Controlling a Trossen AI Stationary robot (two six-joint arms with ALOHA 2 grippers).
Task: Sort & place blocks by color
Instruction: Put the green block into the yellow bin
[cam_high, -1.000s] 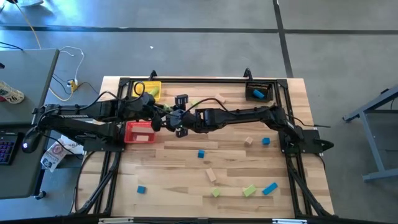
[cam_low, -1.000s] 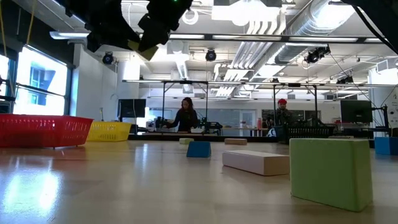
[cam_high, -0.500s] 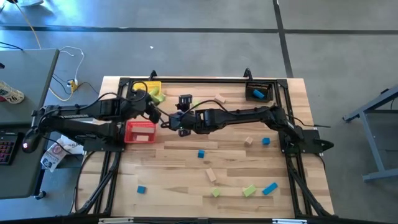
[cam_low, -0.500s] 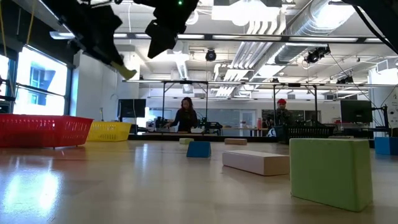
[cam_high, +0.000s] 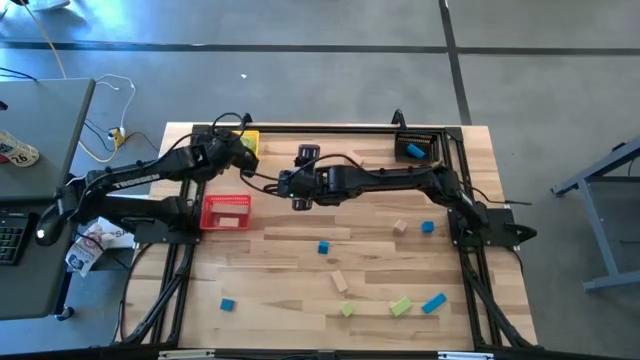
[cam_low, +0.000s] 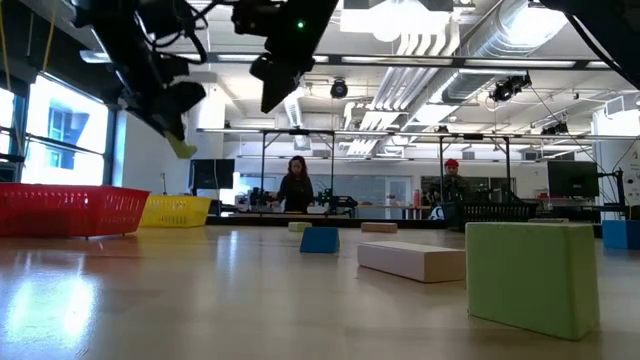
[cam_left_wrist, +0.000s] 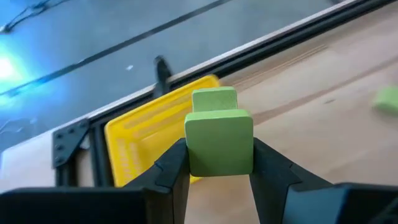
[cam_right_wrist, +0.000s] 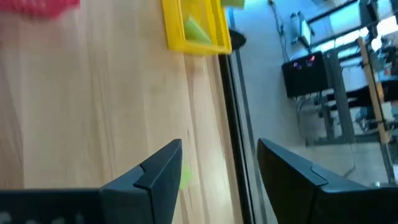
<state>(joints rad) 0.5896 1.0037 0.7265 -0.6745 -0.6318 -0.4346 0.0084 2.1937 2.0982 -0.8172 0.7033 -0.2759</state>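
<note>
Wooden tabletop (cam_high: 300, 250) carries scattered blocks toward its near side and bins along its far edge. Left gripper (cam_left_wrist: 219, 163) is clenched on a light green block (cam_left_wrist: 219, 142) and hangs over the yellow bin (cam_left_wrist: 146, 134) at the far left. Right gripper (cam_right_wrist: 217, 171) stands released and empty near table centre. Delivery is in hand; the next move probably calls for lowering slightly, then releasing into the bin.

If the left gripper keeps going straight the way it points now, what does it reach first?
Most likely the yellow bin. The left gripper, jaws shut on a green block, points at it from above, and nothing shows between them. How high it hangs over the bin is hard to judge.
</note>
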